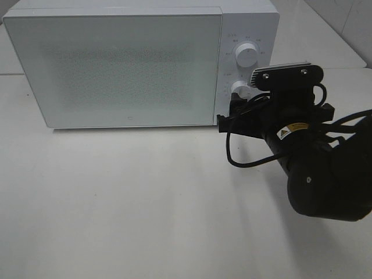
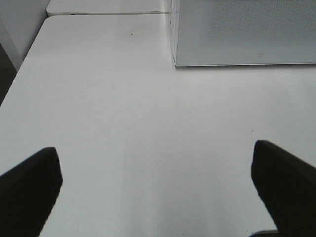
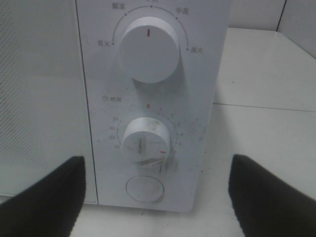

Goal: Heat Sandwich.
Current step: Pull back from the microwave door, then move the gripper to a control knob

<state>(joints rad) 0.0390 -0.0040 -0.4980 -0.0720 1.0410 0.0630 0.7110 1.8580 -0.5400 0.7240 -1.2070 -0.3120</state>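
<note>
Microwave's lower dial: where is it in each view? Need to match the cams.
Exterior high: lower dial on the control panel, right of the microwave door, partly behind the right arm.
Left wrist: not in it.
Right wrist: lower dial straight ahead, under the upper dial.
Shared landmark: the microwave door.

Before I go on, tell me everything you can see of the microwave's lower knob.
The lower knob is a round white plastic-looking dial on the control panel of the microwave, beneath the upper knob and above a round button. Its face is scuffed with dark smudges and carries a short red mark near its rim. A printed scale rings it, red zero above. The right gripper faces it, open; nothing touches it.
</note>
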